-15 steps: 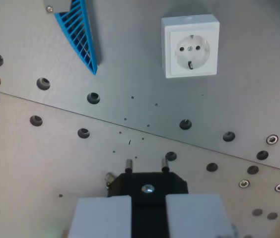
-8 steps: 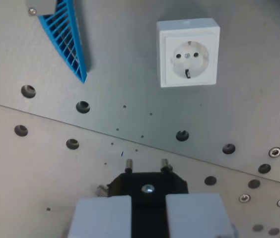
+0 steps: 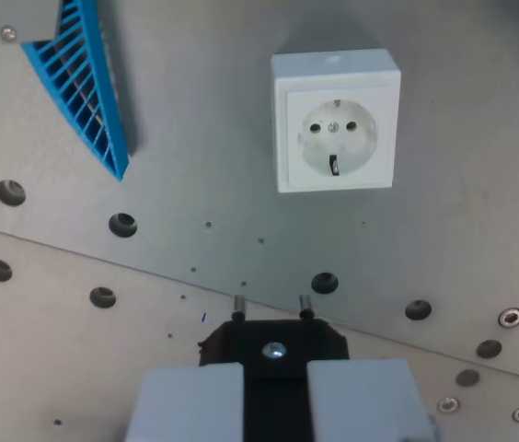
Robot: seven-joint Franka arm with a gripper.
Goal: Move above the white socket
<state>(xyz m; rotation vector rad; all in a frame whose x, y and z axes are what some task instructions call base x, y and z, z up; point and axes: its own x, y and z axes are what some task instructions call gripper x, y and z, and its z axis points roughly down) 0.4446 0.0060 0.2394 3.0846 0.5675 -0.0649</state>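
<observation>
Clamped between the two pale grey fingers (image 3: pixel 186 401) of the end effector (image 3: pixel 275 401) at the bottom of the wrist view is a black plug (image 3: pixel 275 345), held with its two metal pins (image 3: pixel 238 304) pointing up the picture. A small silver screw (image 3: pixel 275 350) sits in the middle of the plug's body.

Up the picture from the plug, and slightly toward the wrist view's right, the white socket (image 3: pixel 336 133) lies flat on the grey metal surface (image 3: pixel 195 138). It is a square box with a round recess, two pin holes and a dark earth clip showing at the lower edge of the recess. The plug's pins are well apart from it, with bare plate and a dark mounting hole (image 3: pixel 324 282) between them.

At the upper left a blue ribbed plastic part (image 3: pixel 80 92) tapers to a point. A seam between two plates runs diagonally across the surface, lined with more holes and a few bolt heads (image 3: pixel 512 318).
</observation>
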